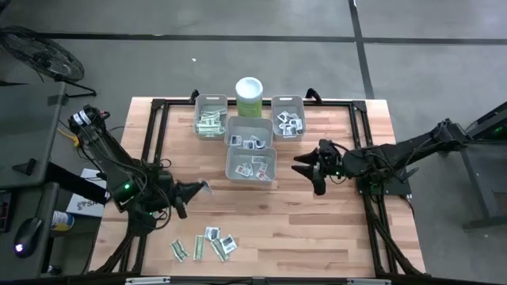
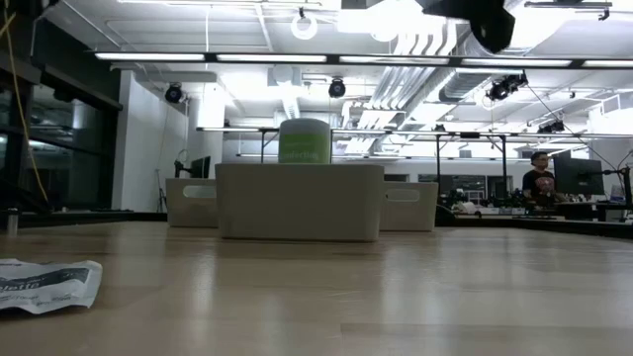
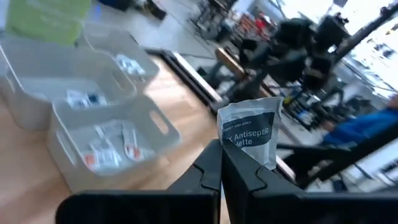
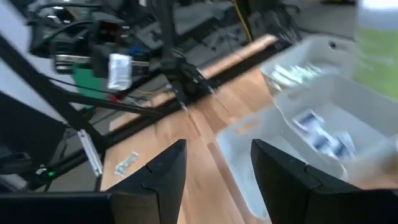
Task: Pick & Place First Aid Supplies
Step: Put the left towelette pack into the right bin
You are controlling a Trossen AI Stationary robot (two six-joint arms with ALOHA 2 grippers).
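Observation:
My left gripper [image 1: 196,190] hangs over the table's left middle, shut on a small white antiseptic packet [image 3: 250,129]. The packet also shows in the high view [image 1: 205,187] and far off in the right wrist view [image 4: 119,70]. More first aid supplies lie flat near the front edge [image 1: 203,246], and one lies in the low view [image 2: 45,282]. Others sit in the grey bins [image 1: 251,165]. My right gripper [image 1: 305,165] waits open right of the bins, nothing between its fingers [image 4: 163,175]. My left gripper pinches the packet's lower edge [image 3: 231,154] between its two fingertips. The fingers come nearly level, pointing toward the table's right side. The packet sticks out past the fingertips, printed face showing, lifted clear of the table.
Several grey bins [image 1: 211,119] [image 1: 288,117] [image 1: 248,133] stand at the far middle, with a pale green, white-lidded canister [image 1: 249,95] behind them. A black frame [image 1: 158,127] runs along the table's sides. Bare wood lies between the two grippers.

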